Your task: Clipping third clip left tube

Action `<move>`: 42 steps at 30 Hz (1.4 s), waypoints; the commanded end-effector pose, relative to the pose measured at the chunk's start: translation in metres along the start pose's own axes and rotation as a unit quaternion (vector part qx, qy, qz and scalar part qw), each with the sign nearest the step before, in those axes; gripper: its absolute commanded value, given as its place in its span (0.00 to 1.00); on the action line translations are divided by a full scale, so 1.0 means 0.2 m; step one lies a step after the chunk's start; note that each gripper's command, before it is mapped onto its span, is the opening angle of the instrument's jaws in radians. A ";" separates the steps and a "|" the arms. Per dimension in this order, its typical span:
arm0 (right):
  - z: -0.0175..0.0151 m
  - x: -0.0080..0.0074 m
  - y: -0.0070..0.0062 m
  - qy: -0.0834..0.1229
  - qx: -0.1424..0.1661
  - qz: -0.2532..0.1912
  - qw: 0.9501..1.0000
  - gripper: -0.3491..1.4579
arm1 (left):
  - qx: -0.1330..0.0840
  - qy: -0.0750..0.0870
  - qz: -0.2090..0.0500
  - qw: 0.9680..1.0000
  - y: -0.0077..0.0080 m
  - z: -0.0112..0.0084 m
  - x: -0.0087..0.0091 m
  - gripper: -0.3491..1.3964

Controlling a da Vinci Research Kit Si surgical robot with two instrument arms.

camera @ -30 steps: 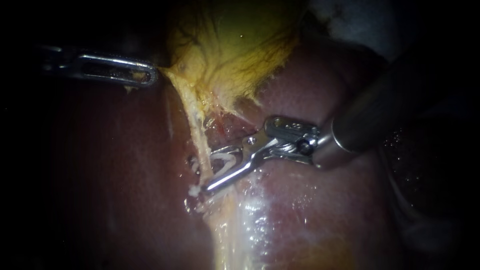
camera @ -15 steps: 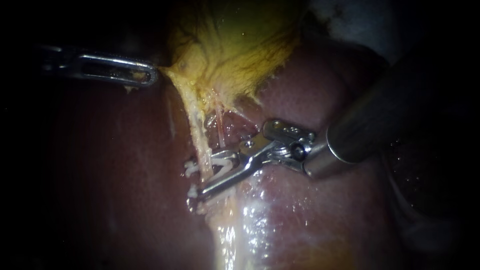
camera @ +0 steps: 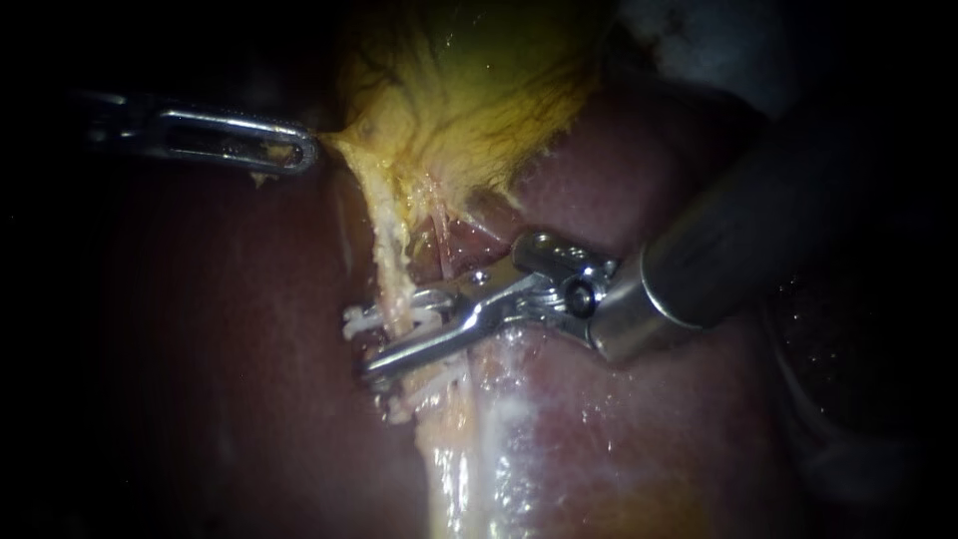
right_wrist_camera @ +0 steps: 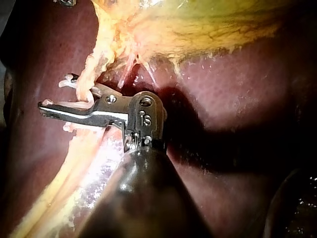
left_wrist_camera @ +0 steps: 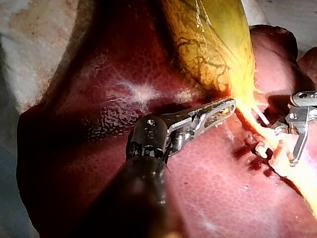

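Jaws of the right instrument (camera: pixel 384 341), entering from the right of the frame, stand apart on either side of the left tube (camera: pixel 389 255) and carry a white clip (camera: pixel 357 324) between them, each jaw bearing on it. Over the last second the tip has advanced toward the left of the frame. The clip, which already lay across the tube, still crosses it, with its free ends showing just beyond the tube's left edge. The tube is the pale, frayed strand running from the gallbladder (camera: pixel 479 90) at upper centre down to lower centre over the liver (camera: pixel 220 349); a thinner reddish strand lies just to its right. At upper left, the left instrument (camera: pixel 304 155) pinches the gallbladder's edge with its jaws pressed onto the tissue, drawing the tube taut. More white material shows on the tube just below the lower jaw; whether these are seated clips cannot be told. Judged from this position, the tube is enclosed and closure of the clip is the step in hand.
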 end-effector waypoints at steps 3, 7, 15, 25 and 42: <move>-0.001 0.003 0.001 0.006 -0.007 0.003 1.000 0.48 | 0.000 0.000 0.000 1.000 0.000 0.000 0.000 0.00; -0.002 0.005 0.005 0.011 -0.013 0.004 1.000 0.45 | 0.000 0.000 0.000 1.000 0.000 0.000 0.000 0.00; -0.005 0.009 0.012 0.021 -0.026 0.010 0.999 0.33 | 0.000 0.000 0.000 1.000 0.000 0.000 0.000 0.00; -0.003 0.011 0.014 0.023 -0.027 0.010 0.999 0.09 | 0.000 0.000 0.000 1.000 0.000 0.000 0.000 0.00; -0.003 0.006 0.018 0.013 -0.025 0.041 0.999 0.00 | 0.001 0.000 0.000 1.000 0.000 -0.001 0.000 0.00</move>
